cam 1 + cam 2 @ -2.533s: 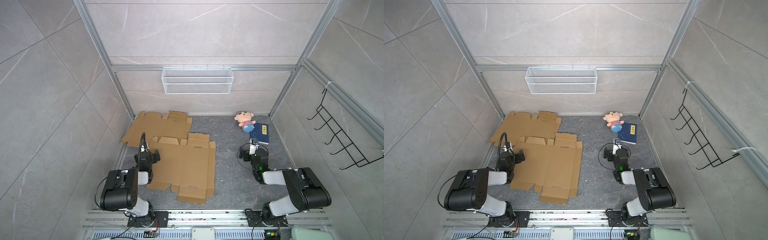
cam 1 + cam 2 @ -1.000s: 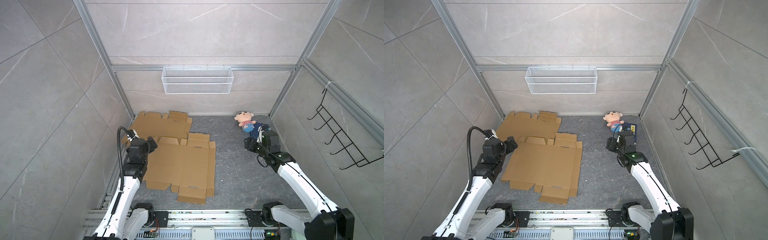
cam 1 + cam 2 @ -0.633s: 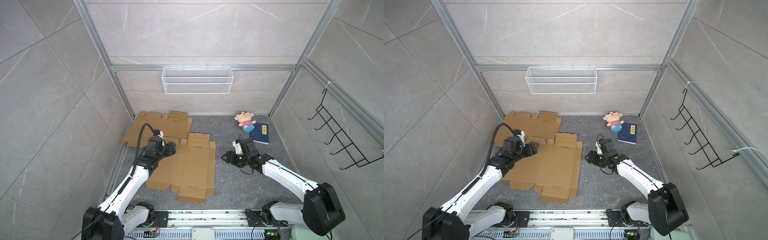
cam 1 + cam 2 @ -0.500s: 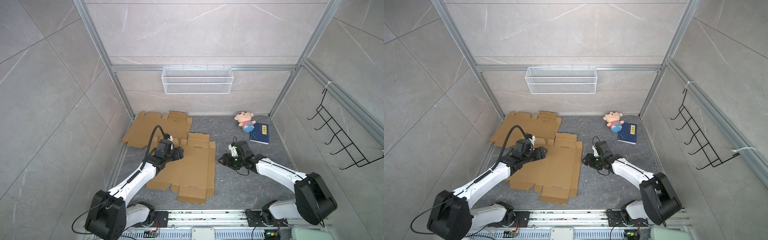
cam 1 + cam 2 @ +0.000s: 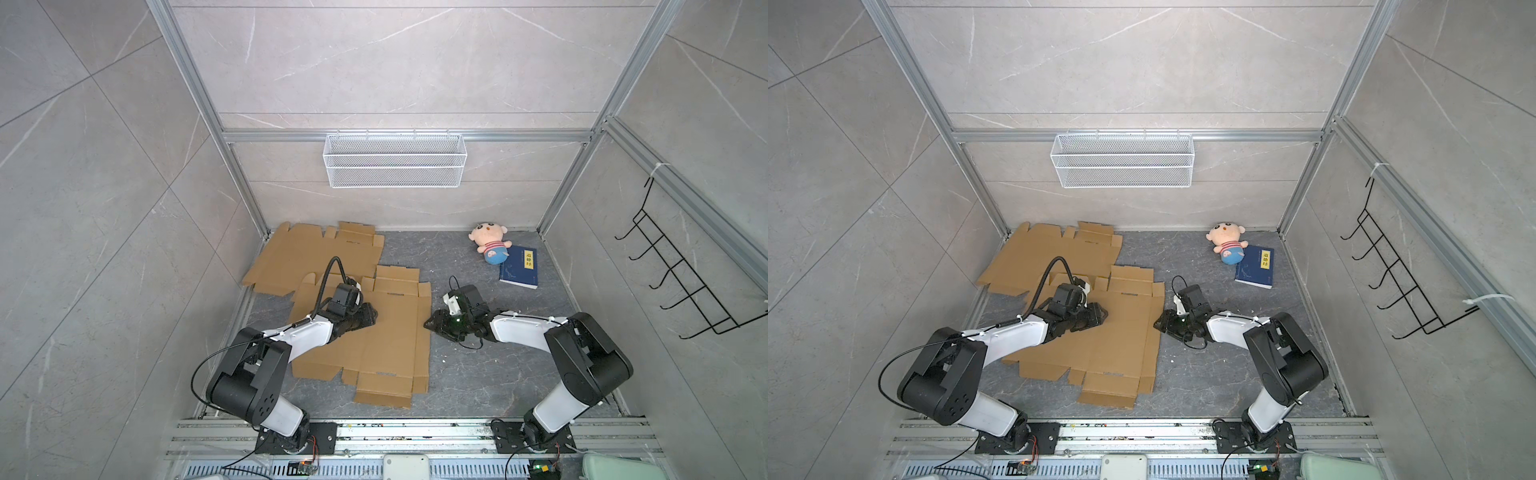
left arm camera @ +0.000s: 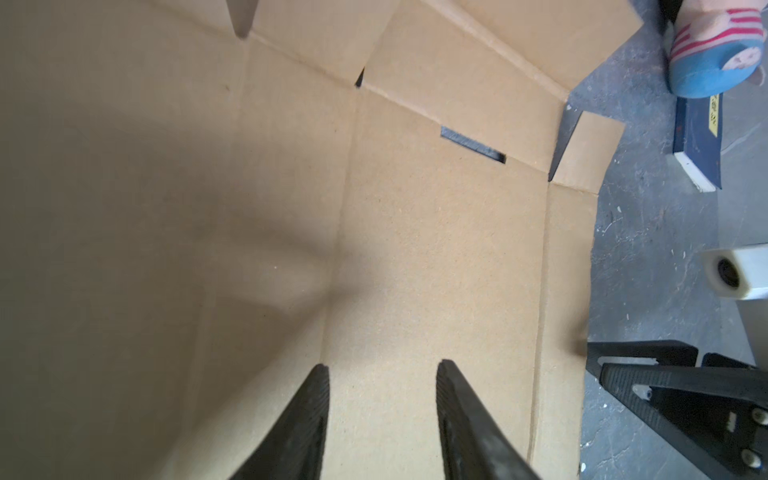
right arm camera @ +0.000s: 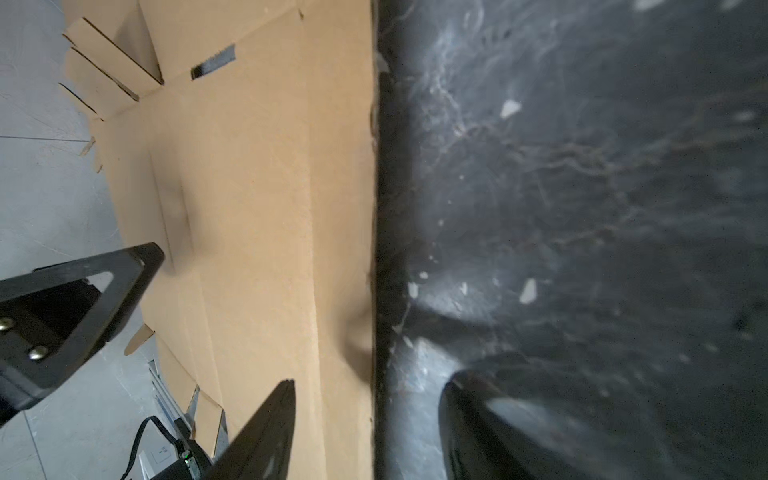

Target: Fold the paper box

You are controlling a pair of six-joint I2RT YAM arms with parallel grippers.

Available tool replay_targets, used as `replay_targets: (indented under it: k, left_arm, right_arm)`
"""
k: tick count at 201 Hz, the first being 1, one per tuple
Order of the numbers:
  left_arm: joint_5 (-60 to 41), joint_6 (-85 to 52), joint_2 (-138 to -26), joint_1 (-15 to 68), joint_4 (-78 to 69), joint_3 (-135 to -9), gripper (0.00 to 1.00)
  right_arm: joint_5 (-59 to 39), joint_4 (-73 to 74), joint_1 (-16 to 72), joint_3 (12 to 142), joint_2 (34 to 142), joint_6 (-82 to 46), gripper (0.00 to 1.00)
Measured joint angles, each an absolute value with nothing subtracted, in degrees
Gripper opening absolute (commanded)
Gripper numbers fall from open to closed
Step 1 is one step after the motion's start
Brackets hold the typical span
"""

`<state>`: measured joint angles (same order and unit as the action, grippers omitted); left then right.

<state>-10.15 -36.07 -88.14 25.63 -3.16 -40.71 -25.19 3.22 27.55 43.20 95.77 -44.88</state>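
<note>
Left gripper (image 6: 382,365) and right gripper (image 7: 370,380) stand open and empty; the right, astride the edge of the flat paper box (image 5: 390,336), may shove rather than lift it.

The left gripper (image 6: 382,368) and the right gripper (image 7: 370,380) were held low, pointed toward each other — jaws parted on both.

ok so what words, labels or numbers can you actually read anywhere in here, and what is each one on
Yellow label on the dark blue book: a column of dark characters, too small and blurred to read in any view.
Flat brown cardboard box blank and the second cardboard blank behind it: no print visible.
Nothing else here carries readable text.
</note>
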Motion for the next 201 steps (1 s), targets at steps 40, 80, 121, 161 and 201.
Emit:
replay_targets:
  k: [40,80,121,161,201]
  left_arm:
    - [-11.73,-37.52,-90.00,25.63,-6.81,-37.01,0.31]
    - [-12.93,-39.09,-90.35,25.63,-10.22,-35.75,0.29]
    - [-13.61,-39.27,-89.69,25.63,-9.65,-35.75,0.30]
    - [-13.58,-37.78,-83.44,25.12,-2.79,-38.04,0.32]
    - [-13.63,-33.47,-74.19,22.72,4.05,-45.32,0.34]
  right_arm:
    - [-26.55,7.77,28.14,43.46,98.00,-45.95,0.52]
    - [-26.52,9.65,28.86,43.40,99.02,-47.31,0.34]
    - [-25.71,9.72,28.86,43.33,99.00,-47.88,0.16]
    - [-26.89,5.26,28.40,44.91,97.58,-45.80,0.07]
    - [-37.01,-8.95,21.06,55.57,95.33,-37.54,0.06]
